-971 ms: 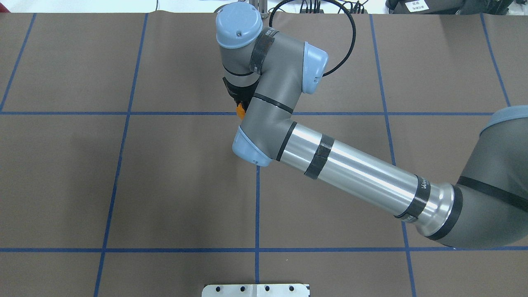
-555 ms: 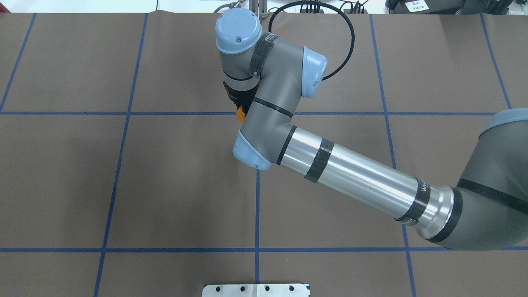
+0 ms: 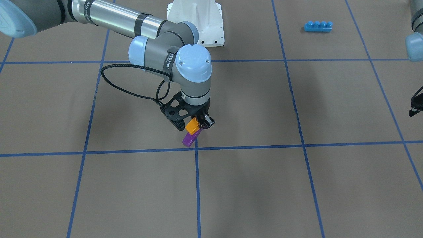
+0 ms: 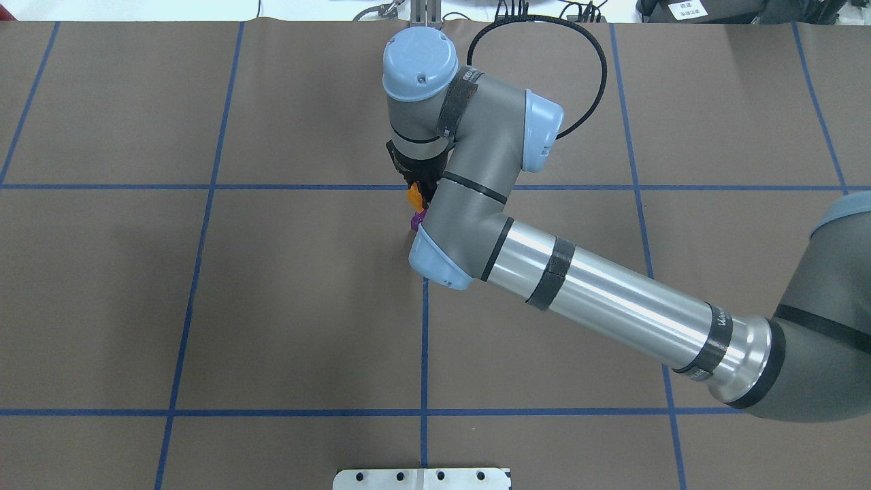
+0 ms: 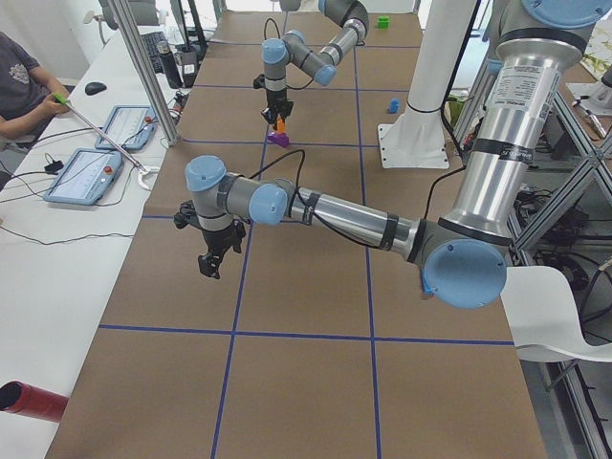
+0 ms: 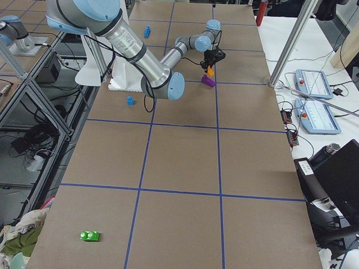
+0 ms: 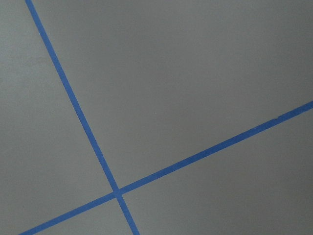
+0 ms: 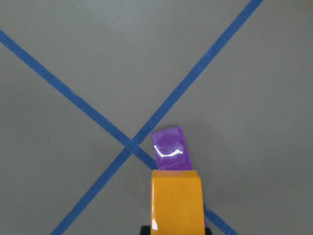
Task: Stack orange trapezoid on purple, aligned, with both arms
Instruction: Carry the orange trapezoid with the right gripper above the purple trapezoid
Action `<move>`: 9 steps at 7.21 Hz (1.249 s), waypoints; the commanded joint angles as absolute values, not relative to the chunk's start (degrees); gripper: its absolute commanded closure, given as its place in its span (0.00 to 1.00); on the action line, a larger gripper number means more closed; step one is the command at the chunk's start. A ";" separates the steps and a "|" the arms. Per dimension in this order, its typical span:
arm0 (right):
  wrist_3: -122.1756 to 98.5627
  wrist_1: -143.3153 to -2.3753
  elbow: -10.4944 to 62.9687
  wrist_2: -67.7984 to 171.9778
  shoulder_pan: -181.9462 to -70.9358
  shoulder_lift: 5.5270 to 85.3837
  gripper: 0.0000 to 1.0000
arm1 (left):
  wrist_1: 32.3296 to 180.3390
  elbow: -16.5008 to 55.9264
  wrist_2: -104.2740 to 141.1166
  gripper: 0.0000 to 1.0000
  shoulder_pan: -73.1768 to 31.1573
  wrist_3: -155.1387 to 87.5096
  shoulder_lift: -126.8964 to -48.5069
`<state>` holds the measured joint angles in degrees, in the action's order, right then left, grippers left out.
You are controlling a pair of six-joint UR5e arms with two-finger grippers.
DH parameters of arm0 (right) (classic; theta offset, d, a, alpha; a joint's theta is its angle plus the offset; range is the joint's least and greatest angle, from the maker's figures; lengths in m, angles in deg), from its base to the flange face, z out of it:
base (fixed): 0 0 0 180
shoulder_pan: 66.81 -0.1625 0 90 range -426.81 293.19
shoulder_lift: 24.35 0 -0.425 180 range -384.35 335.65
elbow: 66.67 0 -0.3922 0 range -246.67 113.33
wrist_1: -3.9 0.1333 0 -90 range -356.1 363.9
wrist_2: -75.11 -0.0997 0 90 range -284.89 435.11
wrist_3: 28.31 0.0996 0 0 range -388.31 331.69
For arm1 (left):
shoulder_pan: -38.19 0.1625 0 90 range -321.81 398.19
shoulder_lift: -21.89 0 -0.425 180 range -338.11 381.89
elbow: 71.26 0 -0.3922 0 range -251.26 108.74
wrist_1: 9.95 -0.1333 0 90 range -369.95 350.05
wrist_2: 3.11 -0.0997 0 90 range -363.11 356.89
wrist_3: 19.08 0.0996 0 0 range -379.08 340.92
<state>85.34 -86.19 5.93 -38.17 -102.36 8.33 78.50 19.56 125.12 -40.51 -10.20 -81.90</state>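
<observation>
My right gripper [image 3: 195,124] is shut on the orange trapezoid [image 3: 192,126] and holds it just above the purple brick [image 3: 190,139], which lies on the table at a blue tape crossing. In the right wrist view the orange trapezoid [image 8: 176,200] covers the near end of the purple brick [image 8: 170,148]. From overhead, the orange trapezoid [image 4: 413,196] and a sliver of the purple brick [image 4: 416,219] show beside the wrist. My left gripper [image 5: 211,264] hangs far off over bare table; only its edge [image 3: 415,105] shows from the front, so I cannot tell whether it is open or shut.
A blue four-stud brick [image 3: 318,26] lies near the white base pedestal [image 3: 198,23]. A blue single-stud brick [image 6: 130,101] and a green brick [image 6: 90,236] lie elsewhere on the table. The left wrist view shows only brown table [image 7: 195,73] with blue tape lines.
My right arm has moved to the right in the overhead view, carrying the orange trapezoid. The purple brick now shows beside the wrist, where it was hidden before.
</observation>
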 commanded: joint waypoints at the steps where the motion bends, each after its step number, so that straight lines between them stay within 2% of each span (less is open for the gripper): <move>1: 84.90 -86.19 6.19 -38.00 -101.53 8.87 1.00 | 78.56 19.18 125.03 0.00 -40.48 -10.03 -82.08; 9: 82.44 -86.19 5.93 -38.00 -101.62 8.87 1.00 | 78.47 19.18 125.03 0.00 -40.48 -10.03 -82.17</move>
<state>82.64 -86.19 5.97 -38.03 -101.84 8.83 78.47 19.18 125.03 -40.48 -10.00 -82.15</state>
